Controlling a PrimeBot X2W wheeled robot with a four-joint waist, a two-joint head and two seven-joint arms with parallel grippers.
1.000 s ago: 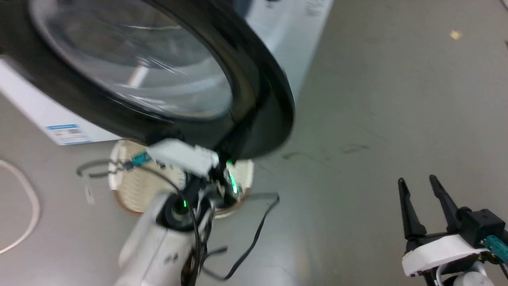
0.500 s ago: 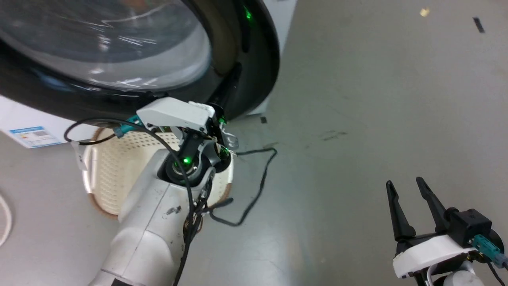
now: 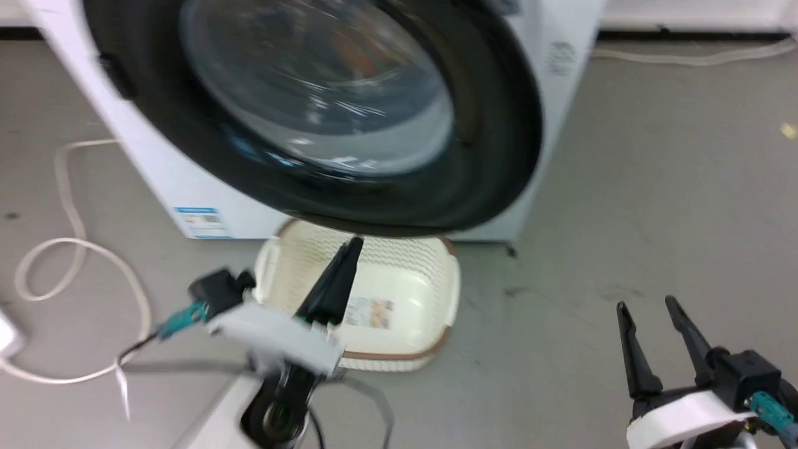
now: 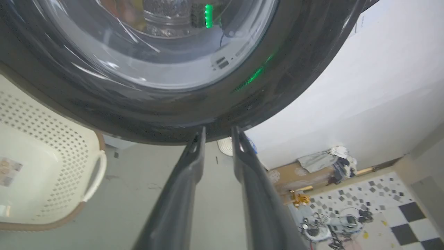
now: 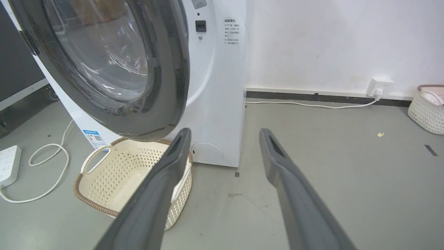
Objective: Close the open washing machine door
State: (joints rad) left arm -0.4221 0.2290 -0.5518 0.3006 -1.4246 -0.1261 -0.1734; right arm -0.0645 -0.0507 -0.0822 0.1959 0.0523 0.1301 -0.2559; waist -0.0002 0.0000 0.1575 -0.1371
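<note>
Nearest us on the right, the right gripper [image 3: 645, 304] hangs low over bare floor, fingers spread wide, nothing between them, well apart from the action. On the left, the left gripper [image 3: 350, 244] is angled up and away. Its two fingers are drawn close with just a narrow gap and hold nothing. In the left wrist view, the tips sit right at the lower black rim of the washing machine door [image 3: 324, 106]. Touching or a hair short, I can't tell.

Under those fingers sits the cream laundry basket [image 3: 380, 360], just in front of the machine, with a white cable [image 3: 68, 249] looping on the floor to the left.

Beyond that, the door itself: the right wrist view shows it ajar, its right edge standing out from the white washing machine [image 5: 215, 104], latch not yet home.

The danger, as I read it: that rim is curved and glossy and those tips are slim. A push this low could skid off under the door and clip the basket, or swing the door without enough force to click shut.
</note>
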